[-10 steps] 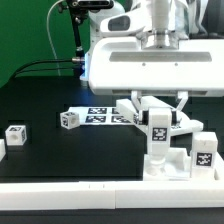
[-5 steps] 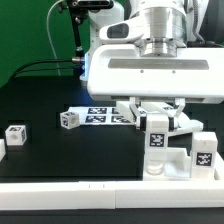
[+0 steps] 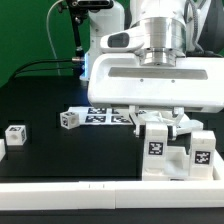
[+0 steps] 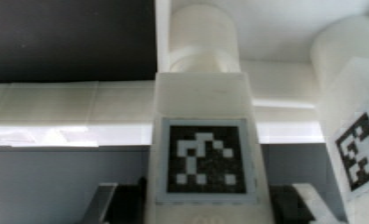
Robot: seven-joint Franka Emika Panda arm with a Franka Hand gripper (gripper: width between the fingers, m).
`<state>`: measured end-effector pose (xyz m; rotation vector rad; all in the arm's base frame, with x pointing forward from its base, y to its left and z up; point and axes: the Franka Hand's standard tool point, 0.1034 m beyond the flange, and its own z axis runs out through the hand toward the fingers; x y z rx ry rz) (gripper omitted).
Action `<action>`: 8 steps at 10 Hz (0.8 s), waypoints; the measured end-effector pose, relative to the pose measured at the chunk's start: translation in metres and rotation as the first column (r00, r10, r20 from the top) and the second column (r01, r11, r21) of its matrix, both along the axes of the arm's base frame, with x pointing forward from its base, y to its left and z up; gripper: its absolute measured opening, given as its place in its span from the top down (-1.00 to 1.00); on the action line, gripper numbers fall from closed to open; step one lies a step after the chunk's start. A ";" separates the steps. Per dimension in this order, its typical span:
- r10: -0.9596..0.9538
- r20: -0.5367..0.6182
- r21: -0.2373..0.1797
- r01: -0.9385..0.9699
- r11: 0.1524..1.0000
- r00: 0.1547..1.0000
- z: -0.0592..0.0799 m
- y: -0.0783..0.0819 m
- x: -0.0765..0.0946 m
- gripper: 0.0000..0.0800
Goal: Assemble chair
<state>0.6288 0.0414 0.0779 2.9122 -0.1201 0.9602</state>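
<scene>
Hand [image 3: 158,126] clamped on an upright white bar [image 3: 157,150], one finger on each side of its upper end. Wrist view confirms: the two fingers [image 4: 96,203] flank the bar [image 4: 202,110], with its tag square between them.

Bar: long axis vertical, tag face toward the exterior camera and the border rail [image 3: 90,197]. Lower end meets a chunky white base block [image 3: 165,172] of the chair. Cannot tell whether it is fully seated.

Just beside the bar, on the exterior view's right, stands a shorter tagged block [image 3: 204,156], also upright with its tag facing the same way. Its tag shows at the edge of the wrist view [image 4: 360,146].

This chair group sits on the black counter [image 3: 60,160] at the exterior view's right, close to the border rail.

Marker board [image 3: 100,114] lies flat behind the group. A small cube [image 3: 69,120] lies at its end on the exterior view's left. A second cube [image 3: 16,133] is well apart, further to that side.
</scene>
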 end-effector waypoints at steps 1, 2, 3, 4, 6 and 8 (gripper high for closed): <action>-0.001 -0.006 0.002 0.001 1.000 1.000 0.000 0.000 0.000 0.29; -0.001 -0.011 0.003 0.001 1.000 1.000 -0.001 0.000 0.000 0.16; -0.001 -0.031 0.007 0.001 1.000 1.000 -0.004 0.001 -0.001 0.16; -0.004 -0.059 0.018 0.005 1.000 0.998 -0.002 0.000 0.000 -0.18; -0.024 -0.130 0.055 0.032 0.998 0.991 0.013 -0.010 0.009 -0.60; -0.034 -0.343 0.127 0.082 0.989 0.939 0.014 -0.003 0.011 -0.60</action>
